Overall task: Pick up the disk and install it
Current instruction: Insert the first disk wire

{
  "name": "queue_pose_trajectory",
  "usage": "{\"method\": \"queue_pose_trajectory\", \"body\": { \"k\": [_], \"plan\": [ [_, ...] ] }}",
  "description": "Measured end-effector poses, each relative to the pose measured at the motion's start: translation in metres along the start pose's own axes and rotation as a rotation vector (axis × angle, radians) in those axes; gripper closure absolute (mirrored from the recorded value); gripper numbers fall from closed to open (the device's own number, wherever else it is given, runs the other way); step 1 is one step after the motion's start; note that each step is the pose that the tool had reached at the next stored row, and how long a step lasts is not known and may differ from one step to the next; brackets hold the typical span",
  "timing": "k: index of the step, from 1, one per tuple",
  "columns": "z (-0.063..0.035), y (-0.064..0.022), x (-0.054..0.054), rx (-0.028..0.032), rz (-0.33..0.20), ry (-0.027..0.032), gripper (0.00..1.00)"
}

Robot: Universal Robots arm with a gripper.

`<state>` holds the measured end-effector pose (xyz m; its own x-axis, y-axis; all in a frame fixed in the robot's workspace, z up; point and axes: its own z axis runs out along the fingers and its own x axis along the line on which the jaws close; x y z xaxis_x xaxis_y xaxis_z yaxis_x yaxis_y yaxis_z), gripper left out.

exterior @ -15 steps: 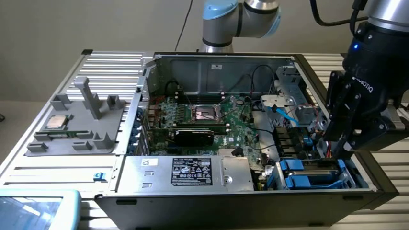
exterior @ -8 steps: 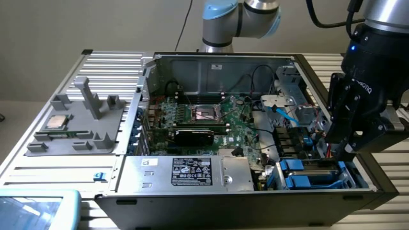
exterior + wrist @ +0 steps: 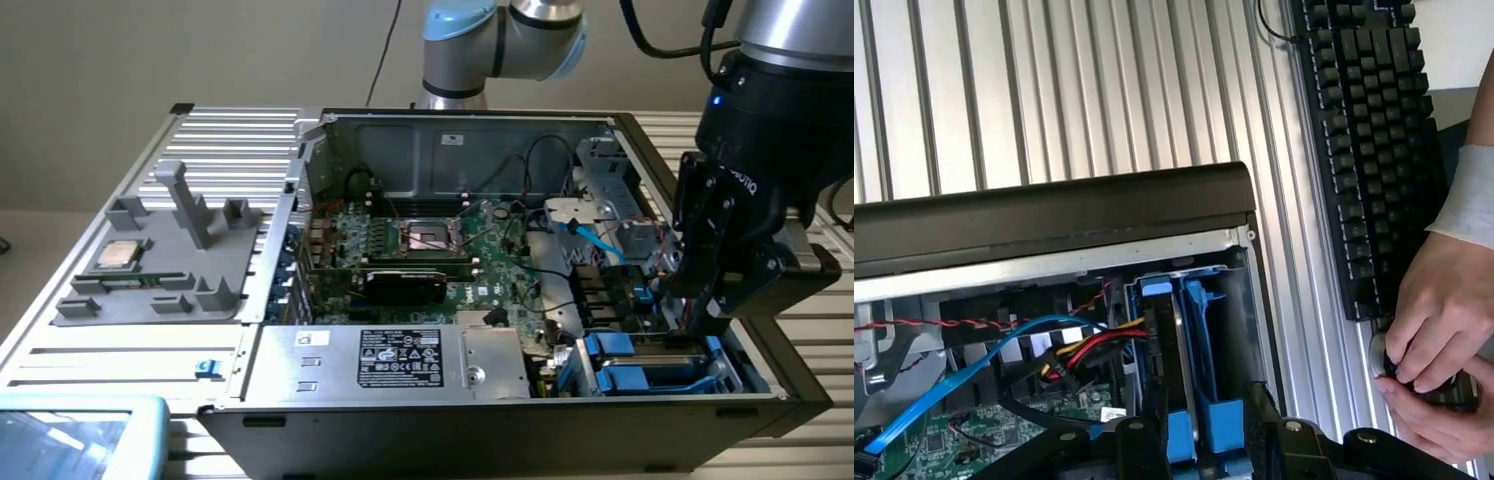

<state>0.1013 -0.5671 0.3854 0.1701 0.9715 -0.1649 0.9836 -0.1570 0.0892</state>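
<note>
1. The disk (image 3: 1176, 372) stands on edge in the drive bay (image 3: 667, 365) at the case's front corner, at about 4 o'clock in the exterior view, its blue bracket (image 3: 1156, 288) showing at the end.
2. My pincer (image 3: 1194, 425) straddles it, one finger on each side; I judge it above the disk, not gripping it, half-spread.
3. It should handle as stiff, fairly heavy metal with smooth faces, fragile to knocks; the long flat sides are the hold.
4. A second blue drive (image 3: 1222, 415) sits just beside it.
5. Outward: the blue cable (image 3: 984, 365), the motherboard (image 3: 427, 250), and a person's hand (image 3: 1439, 335) by the keyboard (image 3: 1369, 140).
</note>
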Motion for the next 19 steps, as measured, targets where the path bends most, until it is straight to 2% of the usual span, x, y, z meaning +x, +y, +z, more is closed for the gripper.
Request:
{"method": "queue_pose_trajectory", "body": {
  "k": [6, 11, 19],
  "plan": [
    [0.0013, -0.0082, 0.001, -0.0077, 0.014, 0.0004, 0.57],
    [0.0039, -0.0146, 0.003, -0.0175, 0.023, 0.0016, 0.57],
    [0.0041, -0.0183, 0.005, -0.0197, 0.025, 0.0022, 0.57]
  ]
}}
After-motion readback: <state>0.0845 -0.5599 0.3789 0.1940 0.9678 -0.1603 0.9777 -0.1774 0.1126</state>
